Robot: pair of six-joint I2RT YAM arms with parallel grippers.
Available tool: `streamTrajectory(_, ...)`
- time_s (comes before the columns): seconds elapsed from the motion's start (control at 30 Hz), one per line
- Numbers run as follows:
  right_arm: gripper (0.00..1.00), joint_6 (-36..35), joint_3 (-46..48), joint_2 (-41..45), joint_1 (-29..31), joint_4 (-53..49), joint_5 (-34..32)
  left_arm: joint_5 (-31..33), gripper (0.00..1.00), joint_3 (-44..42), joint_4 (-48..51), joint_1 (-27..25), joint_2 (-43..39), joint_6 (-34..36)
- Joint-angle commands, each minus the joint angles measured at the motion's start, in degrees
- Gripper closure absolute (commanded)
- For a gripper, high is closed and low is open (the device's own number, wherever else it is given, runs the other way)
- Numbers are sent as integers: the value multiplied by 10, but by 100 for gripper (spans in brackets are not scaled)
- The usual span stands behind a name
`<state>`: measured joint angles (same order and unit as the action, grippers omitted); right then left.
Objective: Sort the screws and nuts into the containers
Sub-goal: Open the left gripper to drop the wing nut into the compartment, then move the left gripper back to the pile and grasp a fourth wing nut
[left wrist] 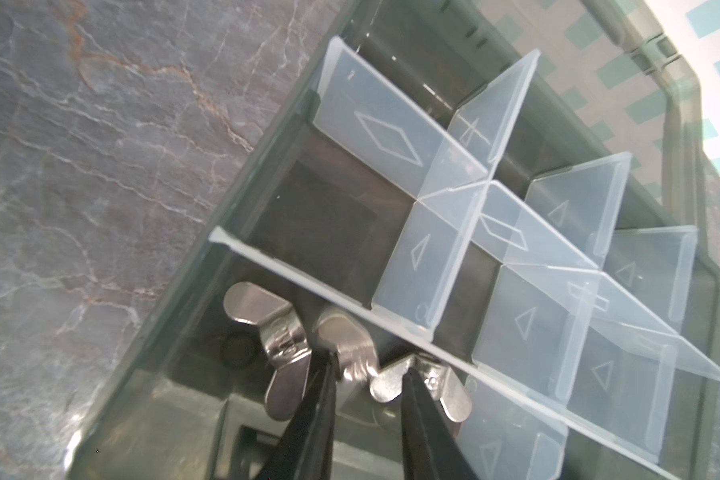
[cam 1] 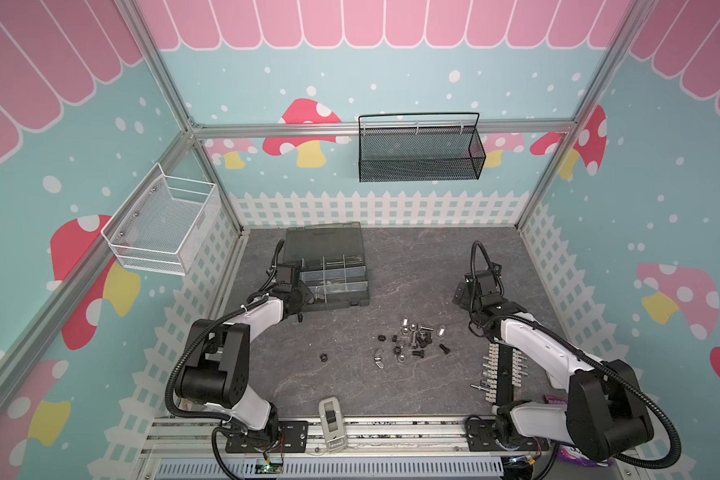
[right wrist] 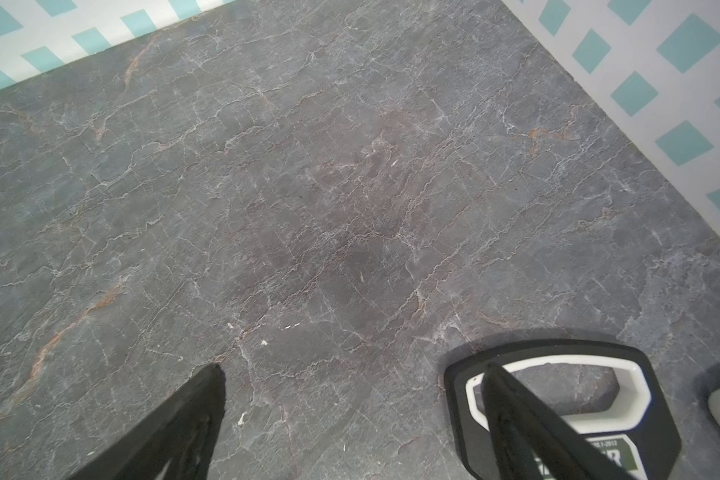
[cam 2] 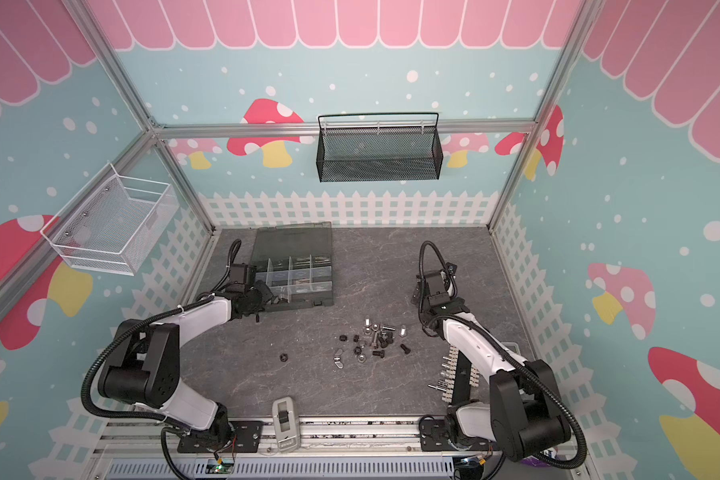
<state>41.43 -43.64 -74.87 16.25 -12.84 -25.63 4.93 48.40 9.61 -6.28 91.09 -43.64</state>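
The containers are compartments split by pale dividers [left wrist: 433, 178] in a dark grey organizer box [cam 1: 341, 302] [cam 2: 304, 305] at the back left, its lid open. My left gripper [cam 1: 308, 297] [cam 2: 273, 297] [left wrist: 368, 372] hangs over the front-left compartment, open. A blurred silver wing nut [left wrist: 352, 353] sits just past its fingertips, between two other wing nuts [left wrist: 267, 328] [left wrist: 425, 382] lying in that compartment. A pile of black and silver screws and nuts [cam 1: 416, 338] [cam 2: 375, 338] lies mid-table, with a lone black nut [cam 1: 323, 356] [cam 2: 283, 357] to its left. My right gripper [cam 1: 462, 297] [cam 2: 418, 295] [right wrist: 354, 372] is open over bare table.
A white terminal strip [cam 1: 504, 374] [cam 2: 460, 376] lies under the right arm. A black-and-white handle-shaped object [right wrist: 549, 349] lies by the right gripper's fingertip. A black mesh basket [cam 1: 420, 149] and a white wire basket [cam 1: 163, 224] hang on the walls. A grey device [cam 1: 331, 419] sits at the front edge.
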Motion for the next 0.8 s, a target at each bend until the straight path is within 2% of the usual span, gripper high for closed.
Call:
streamTrajectory(0.0, 3, 9, -10, -5, 4, -1, 3, 7, 66, -15, 4, 4, -15, -16)
streamTrajectory(0.2, 3, 10, -8, 3, 5, -1, 4, 5, 64, -26, 8, 3, -49, -16)
streamTrajectory(0.43, 3, 8, -5, 13, 4, -3, 4, 31, 60, -29, 53, -20, -121, 8)
streamTrajectory(0.63, 3, 11, -7, 12, 4, -2, 5, 58, 56, -30, 112, -77, -177, 39)
streamTrajectory(0.77, 3, 13, -7, 9, 5, 0, 7, 64, 50, -32, 145, -140, -191, 49)
